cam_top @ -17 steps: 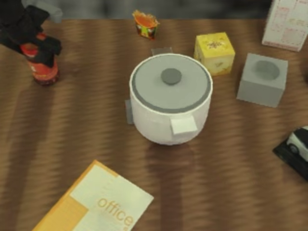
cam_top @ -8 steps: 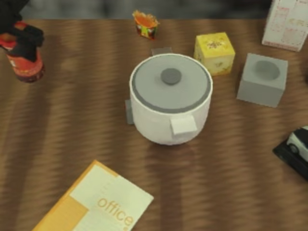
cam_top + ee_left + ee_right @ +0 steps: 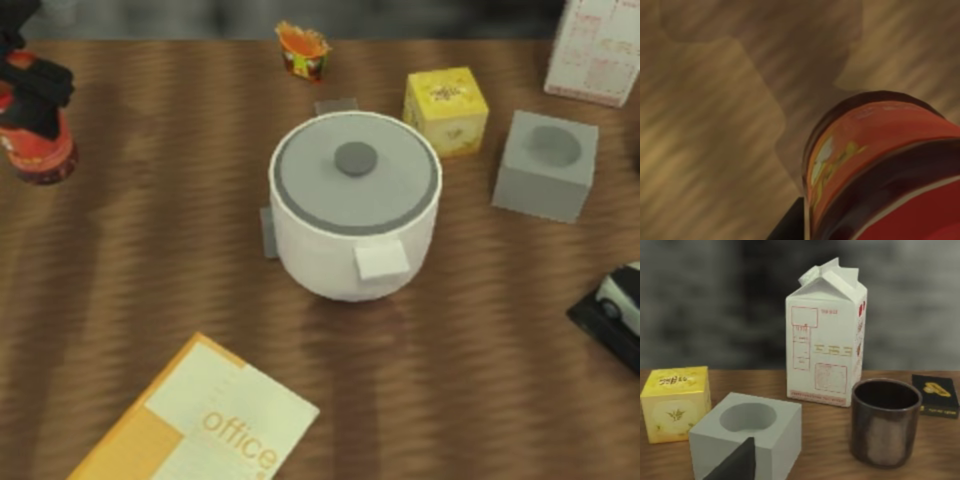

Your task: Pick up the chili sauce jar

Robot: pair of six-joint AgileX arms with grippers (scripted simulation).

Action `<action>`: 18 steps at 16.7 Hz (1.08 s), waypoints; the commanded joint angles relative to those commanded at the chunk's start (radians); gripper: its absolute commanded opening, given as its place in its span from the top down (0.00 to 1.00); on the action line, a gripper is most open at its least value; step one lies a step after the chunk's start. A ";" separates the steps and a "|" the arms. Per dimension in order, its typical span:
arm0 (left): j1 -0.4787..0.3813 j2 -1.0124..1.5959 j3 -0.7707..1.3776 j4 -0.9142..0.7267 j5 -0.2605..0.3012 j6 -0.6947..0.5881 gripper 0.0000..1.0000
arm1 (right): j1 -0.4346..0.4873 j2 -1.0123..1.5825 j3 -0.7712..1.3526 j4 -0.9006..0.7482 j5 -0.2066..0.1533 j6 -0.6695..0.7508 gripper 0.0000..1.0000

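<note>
The chili sauce jar (image 3: 38,152), with dark red contents and a red label, is at the far left edge of the table in the top view. My left gripper (image 3: 35,88) is shut on its upper part, black fingers on either side of the lid. The jar (image 3: 880,160) fills much of the left wrist view, tilted, with a pale emblem on its label; one dark finger (image 3: 790,227) lies against its side, and the wood below carries its shadow. A dark piece of my right gripper (image 3: 737,464) shows in the right wrist view; that arm is out of the top view.
A white lidded pot (image 3: 355,205) stands mid-table. Behind it are an orange-red snack packet (image 3: 303,50), a yellow box (image 3: 446,110), a grey hollowed block (image 3: 546,165) and a milk carton (image 3: 598,50). An office book (image 3: 205,420) lies front left, a toy car (image 3: 615,305) right. A dark cup (image 3: 885,422) stands near the carton.
My left gripper has carried the jar leftward toward the table's left edge, and the jar now looks larger, higher above the wood. Nothing else has moved.
</note>
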 joint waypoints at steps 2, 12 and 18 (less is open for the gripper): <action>-0.007 -0.001 -0.006 0.005 -0.003 -0.014 1.00 | 0.000 0.000 0.000 0.000 0.000 0.000 0.00; -0.224 -0.041 -0.206 0.171 -0.122 -0.618 1.00 | 0.000 0.000 0.000 0.000 0.000 0.000 0.00; -0.321 -0.069 -0.302 0.252 -0.177 -0.842 1.00 | 0.000 0.000 0.000 0.000 0.000 0.000 0.00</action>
